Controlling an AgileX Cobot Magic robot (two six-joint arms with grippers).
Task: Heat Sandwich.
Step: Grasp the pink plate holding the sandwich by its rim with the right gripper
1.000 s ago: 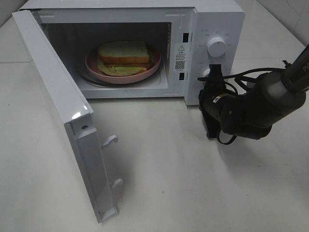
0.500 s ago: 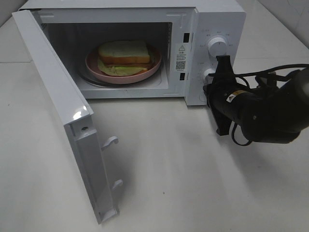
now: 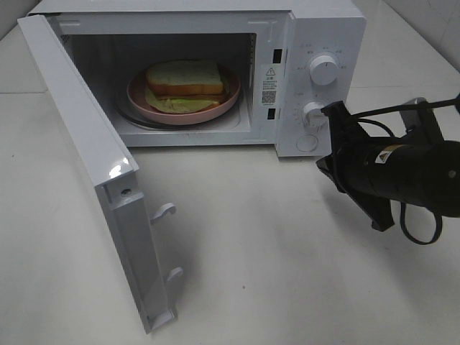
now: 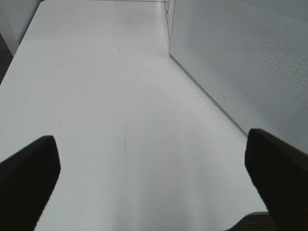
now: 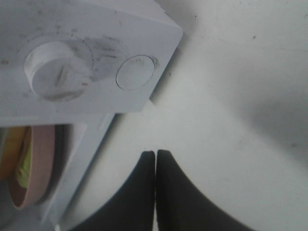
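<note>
the sandwich (image 3: pixel 185 85) sits on a round pink plate (image 3: pixel 219 106) inside the white microwave (image 3: pixel 323 29), and the door (image 3: pixel 79 144) hangs wide open on the left side of the high view. the right pincer (image 5: pixel 155 153) has its two black fingers pressed together with nothing between them. it's aimed at the lower front corner of the control panel, near the lower knob (image 3: pixel 313 111) and the round button (image 5: pixel 136 73) but apart from both. the left pincer (image 4: pixel 150 137) is spread wide and empty, low over the bare white surface (image 4: pixel 120 96), with a dotted white panel (image 4: pixel 240 62) close by.
</note>
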